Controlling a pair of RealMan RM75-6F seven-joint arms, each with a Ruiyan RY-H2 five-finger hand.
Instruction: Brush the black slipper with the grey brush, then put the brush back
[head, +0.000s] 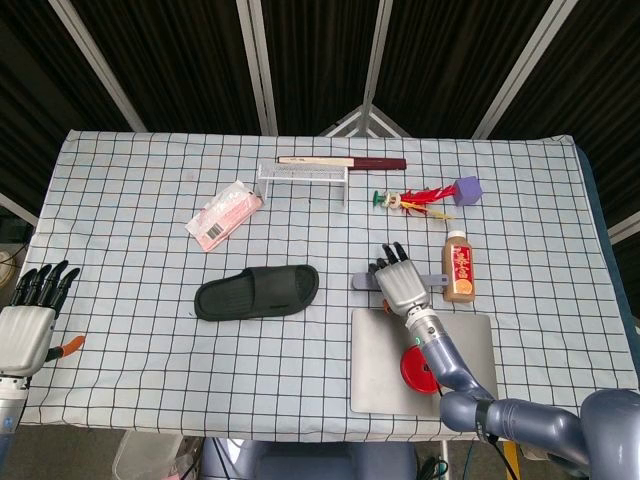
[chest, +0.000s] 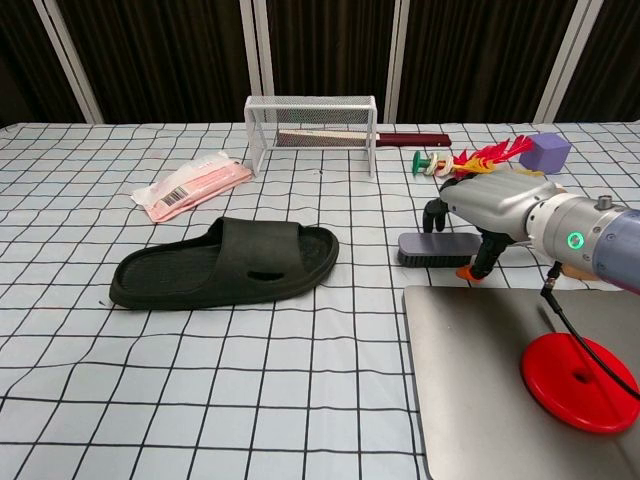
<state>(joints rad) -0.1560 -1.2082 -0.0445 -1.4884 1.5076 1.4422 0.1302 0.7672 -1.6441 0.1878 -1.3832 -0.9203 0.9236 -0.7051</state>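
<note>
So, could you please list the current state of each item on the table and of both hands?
Grey brush: lying flat on the cloth, under the right hand, not lifted.
Right hand: arched over the brush; whether it grips cannot be told.
Left hand: open, off the table's left edge, holding nothing.
Black slipper: flat, sole down, untouched.
Bottle: lying on its side, capped.
Wire rack: upright.
Red disc: flat on the grey mat.

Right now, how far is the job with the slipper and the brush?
Nothing looks done yet: the black slipper lies alone, apart from the brush. In hand: the right hand is over the grey brush, which lies on the table; I cannot tell if it grips it. Left: lifting, brushing, returning. The left hand rests open at the table's edge.
</note>
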